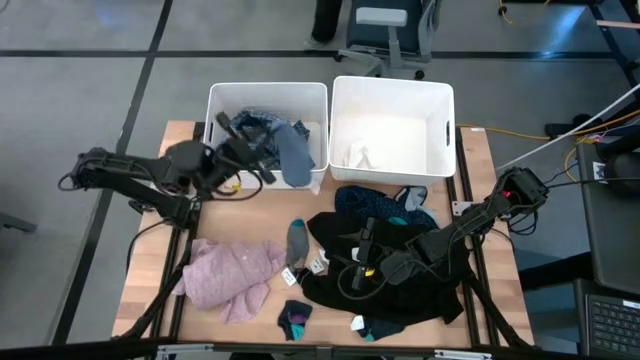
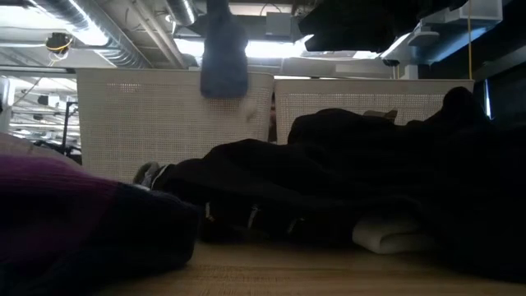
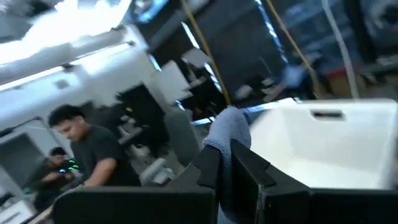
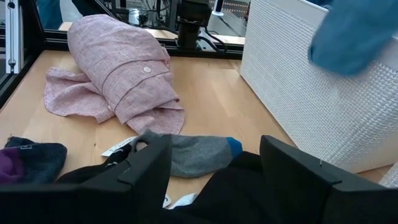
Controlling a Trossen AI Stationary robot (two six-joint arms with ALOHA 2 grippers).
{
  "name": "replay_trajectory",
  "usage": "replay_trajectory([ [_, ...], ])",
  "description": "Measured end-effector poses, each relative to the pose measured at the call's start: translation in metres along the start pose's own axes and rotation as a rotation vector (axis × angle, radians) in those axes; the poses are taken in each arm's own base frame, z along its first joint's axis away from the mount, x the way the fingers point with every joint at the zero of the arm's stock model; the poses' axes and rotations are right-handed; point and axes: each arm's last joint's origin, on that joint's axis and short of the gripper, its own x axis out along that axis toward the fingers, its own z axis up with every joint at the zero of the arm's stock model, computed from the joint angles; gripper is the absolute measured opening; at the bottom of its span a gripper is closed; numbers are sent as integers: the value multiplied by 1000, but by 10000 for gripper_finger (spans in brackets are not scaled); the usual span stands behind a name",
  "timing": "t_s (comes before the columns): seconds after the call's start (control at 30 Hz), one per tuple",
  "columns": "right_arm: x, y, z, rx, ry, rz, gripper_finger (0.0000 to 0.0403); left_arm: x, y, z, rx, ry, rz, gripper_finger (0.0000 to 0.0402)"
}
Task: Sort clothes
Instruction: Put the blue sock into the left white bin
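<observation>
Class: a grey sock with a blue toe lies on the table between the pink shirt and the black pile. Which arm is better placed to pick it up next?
The right. Its gripper is open beside the grey sock, while the left gripper is shut on a blue-grey sock over the left bin.

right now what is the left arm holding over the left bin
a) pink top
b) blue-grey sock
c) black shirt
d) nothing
b: the left gripper is shut on a blue-grey sock that hangs over the left bin; the pink top lies on the table.
</observation>
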Motion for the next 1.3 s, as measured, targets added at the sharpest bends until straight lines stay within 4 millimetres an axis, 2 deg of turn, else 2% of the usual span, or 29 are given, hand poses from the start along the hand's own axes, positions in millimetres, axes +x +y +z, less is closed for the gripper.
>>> replay_trajectory([
  [0.27,0,0,0,0,0,0,245,25,30,-7,57,-17,164,15],
  [0.57,0,0,0,-2,1,0,245,62,59,-43,-179,88,325,15],
  [0.7,0,0,0,-6,4,-1,245,76,58,-65,-270,187,334,15],
  [0.83,0,0,-1,-7,5,-1,245,88,49,-86,-243,303,293,15],
  [1.03,0,0,-1,-7,5,-1,245,96,44,-108,-246,419,211,15],
  [1.3,0,0,-1,-6,5,-1,245,98,52,-127,-283,521,100,25],
])
